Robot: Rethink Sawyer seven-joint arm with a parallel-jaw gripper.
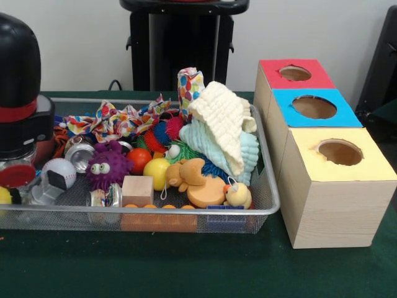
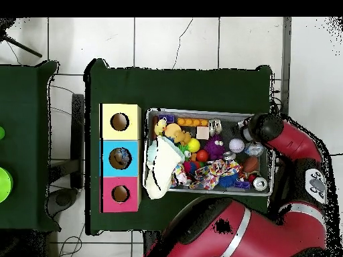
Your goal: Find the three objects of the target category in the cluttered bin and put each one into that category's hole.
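Observation:
A wire mesh bin (image 1: pixel 268 186) holds mixed clutter. In it are a cream cloth (image 1: pixel 223 124) lying over a teal cloth (image 1: pixel 251 155), a patterned fabric strip (image 1: pixel 118 121), a purple fuzzy ball with eyes (image 1: pixel 107 166), a red ball (image 1: pixel 139 159), a yellow ball (image 1: pixel 157 172), a wooden cube (image 1: pixel 138 189), an orange bear (image 1: pixel 186 174) and a rubber duck (image 1: pixel 238 195). Beside the bin stand three boxes with holes, topped red (image 1: pixel 267 67), blue (image 1: pixel 282 108) and yellow (image 1: pixel 304 146). My gripper (image 1: pixel 25 180) is low in the bin's left end, next to a white ball (image 1: pixel 59 174). The arm (image 2: pixel 264 127) hides it from above.
Metal cans (image 1: pixel 80 153) and spiky balls (image 1: pixel 164 131) lie among the clutter. An orange block (image 1: pixel 158 220) and a blue block (image 1: pixel 224 217) rest against the bin's front wall. Green cloth covers the table (image 1: pixel 186 267). A second green table (image 2: pixel 27 134) stands apart.

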